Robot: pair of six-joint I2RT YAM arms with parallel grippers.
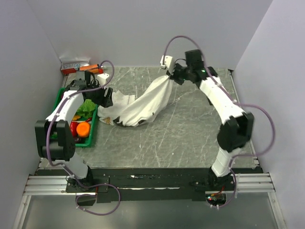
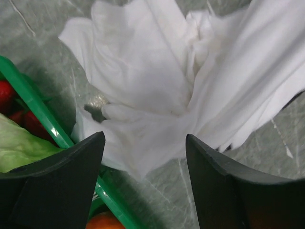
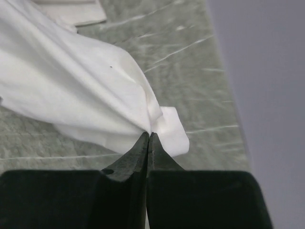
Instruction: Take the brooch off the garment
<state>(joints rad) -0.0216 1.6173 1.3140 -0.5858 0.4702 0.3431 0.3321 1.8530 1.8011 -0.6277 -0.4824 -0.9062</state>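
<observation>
The garment (image 1: 143, 102) is a white cloth stretched from the table's left side up toward the back middle. My right gripper (image 1: 167, 76) is shut on one corner of it and holds that corner above the table. In the right wrist view the fingertips (image 3: 149, 133) pinch a fold of the garment (image 3: 71, 86) tightly. My left gripper (image 1: 106, 98) hovers over the garment's left end beside the basket. Its fingers stand wide apart (image 2: 145, 138), with the bunched garment (image 2: 143, 71) just beyond them and nothing gripped. The brooch is mostly hidden by the garment.
A green basket (image 1: 93, 129) at the left holds lettuce (image 1: 86, 107), a round orange fruit (image 1: 83, 129) and red produce. Its rim (image 2: 33, 102) runs under my left gripper. A red-and-white box (image 1: 76, 67) lies at the back left corner. Walls close three sides.
</observation>
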